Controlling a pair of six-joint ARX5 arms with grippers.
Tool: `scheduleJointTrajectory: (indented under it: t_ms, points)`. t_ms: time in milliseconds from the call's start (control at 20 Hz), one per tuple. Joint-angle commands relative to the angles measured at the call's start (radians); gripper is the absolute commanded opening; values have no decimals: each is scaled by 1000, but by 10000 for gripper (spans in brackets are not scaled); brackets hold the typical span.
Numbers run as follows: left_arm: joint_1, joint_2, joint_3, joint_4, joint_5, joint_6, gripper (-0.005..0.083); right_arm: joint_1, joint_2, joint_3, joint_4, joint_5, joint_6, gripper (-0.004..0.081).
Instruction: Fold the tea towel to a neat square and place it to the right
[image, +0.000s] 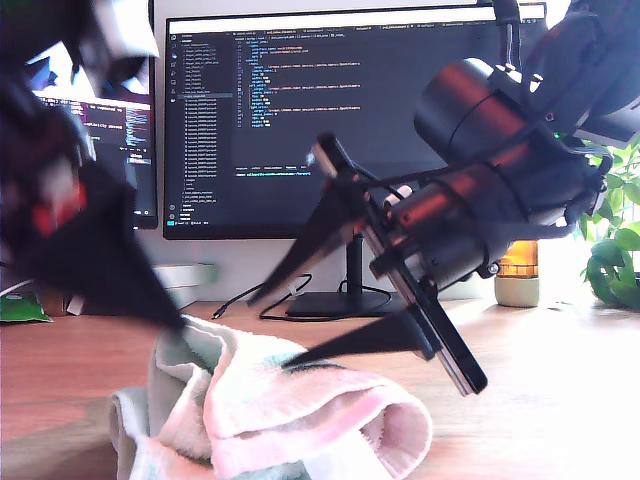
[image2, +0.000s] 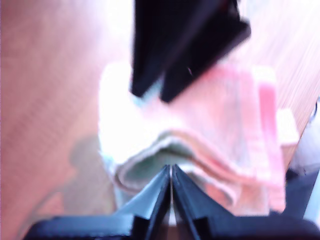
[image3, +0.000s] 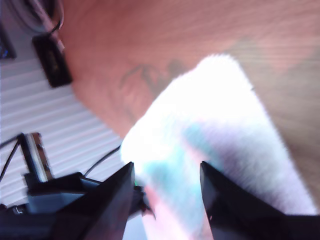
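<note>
Towel position: the tea towel lies bunched and partly folded on the bench, at the near edge of the exterior view, left of centre. A thick rolled fold faces the exterior view's right.

Finger state:
- My first gripper comes in from the exterior view's left. Its fingers are pressed together at a doubled edge of the cloth. The towel peaks up to the tip, but no cloth is held.
- My second gripper comes in from the exterior view's right. Its fingers are spread wide, with one tip at the top of the fold. It holds nothing.

Handling properties, as judged:
1. Treat the fluffy terry as light, soft and fully limp. It will drape and sag from any single hold.
2. Expect good friction. The pile should not slip from closed fingers, but it may drag on the bench and pull layers out of line.
3. Note that stacked layers are bulky, so a narrow opening may catch only the top layer.

Where to grip: take hold at edges or corners, never in the middle of the mound. Use two well-separated points on one edge so the cloth hangs flat. The label and corner loop are not visible here.
</note>
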Motion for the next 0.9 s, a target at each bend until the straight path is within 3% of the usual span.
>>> scheduleJointTrajectory:
  t_ms: [0,50,150,300,550,850]
  points:
    - [-4,-54,-2,5,0,-14,-19,4,17,5,4,-57,-19,366]
    - [-4,-71,-2,11,0,-18,-20,4,17,5,4,-89,-32,359]
    - [-3,-72,-2,27,0,-21,-20,4,17,5,4,-133,-73,267]
    - [3,-18,-2,87,0,-20,-19,3,17,5,10,-141,-158,7]
    - [29,76,-2,207,46,-2,-20,-20,8,5,-9,-147,-482,-10]
    - [37,185,-2,326,112,-26,-20,-47,-85,5,-138,-149,-823,-11]
